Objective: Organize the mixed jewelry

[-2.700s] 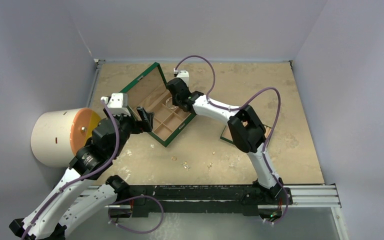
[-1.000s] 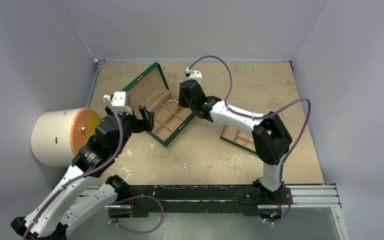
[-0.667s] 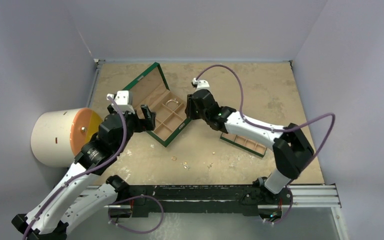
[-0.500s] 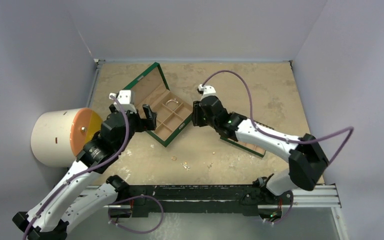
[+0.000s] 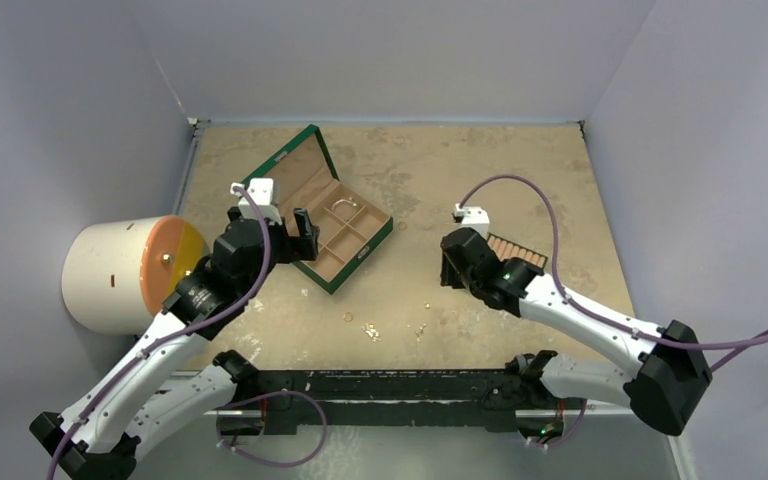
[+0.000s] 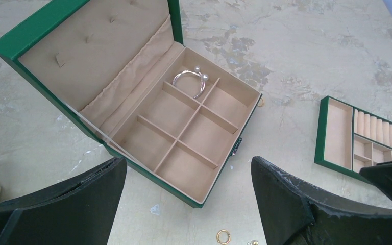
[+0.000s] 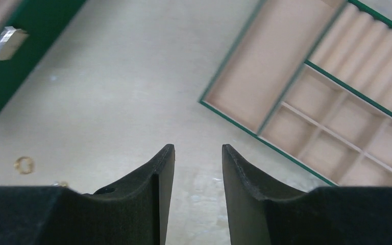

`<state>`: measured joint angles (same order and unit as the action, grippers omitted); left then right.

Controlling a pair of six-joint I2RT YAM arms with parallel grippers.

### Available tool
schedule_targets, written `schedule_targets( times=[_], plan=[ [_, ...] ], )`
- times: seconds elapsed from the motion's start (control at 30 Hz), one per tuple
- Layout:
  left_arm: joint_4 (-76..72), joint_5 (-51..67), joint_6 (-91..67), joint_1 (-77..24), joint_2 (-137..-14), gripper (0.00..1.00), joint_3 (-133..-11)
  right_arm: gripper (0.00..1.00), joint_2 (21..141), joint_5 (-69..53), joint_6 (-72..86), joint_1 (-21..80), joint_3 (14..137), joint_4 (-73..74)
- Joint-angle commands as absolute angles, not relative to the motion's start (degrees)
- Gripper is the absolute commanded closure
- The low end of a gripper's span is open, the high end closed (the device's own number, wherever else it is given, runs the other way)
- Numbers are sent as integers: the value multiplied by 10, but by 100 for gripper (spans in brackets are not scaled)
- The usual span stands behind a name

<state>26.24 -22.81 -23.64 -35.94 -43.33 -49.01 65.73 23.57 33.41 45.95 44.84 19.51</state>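
The mixed jewelry lies partly loose on the table: a gold ring [image 5: 348,317] [image 6: 223,236] [image 7: 24,165] and small glittery pieces [image 5: 371,330] [image 5: 420,328] near the front. A silver hoop [image 6: 190,83] [image 5: 342,207] rests in a far compartment of the open green box [image 5: 358,258] [image 6: 132,155]. My left gripper [image 5: 300,232] [image 6: 189,163] hangs wide open over the box's near corner, holding nothing. My right gripper [image 5: 450,270] [image 7: 198,148] is open with a narrow gap and empty, above bare table between the box and the divided tray [image 7: 245,84].
The divided tray [image 5: 516,250] [image 6: 322,127] sits to the right of the box, partly hidden by my right arm in the top view. A white cylinder with an orange face [image 5: 125,270] lies at the left wall. The box lid [image 5: 282,170] stands open at the back left.
My right arm has drawn back from over the green box, swinging right and nearer, to beside the tray. My left gripper has edged a little closer to the box. The hoop stays in its compartment.
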Motion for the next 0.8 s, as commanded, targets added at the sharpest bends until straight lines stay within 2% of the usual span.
schedule_targets(
  times=[0.0,0.27,0.77],
  plan=[
    [239,-223,-246,-355,-432,9,-493,57,630,343,413,441,428,274],
    [241,-221,-246,-355,-426,9,-494,57,639,355,424,369,407,225],
    [243,-227,-245,-355,-412,9,-494,57,768,332,440,297,426,123]
  ],
)
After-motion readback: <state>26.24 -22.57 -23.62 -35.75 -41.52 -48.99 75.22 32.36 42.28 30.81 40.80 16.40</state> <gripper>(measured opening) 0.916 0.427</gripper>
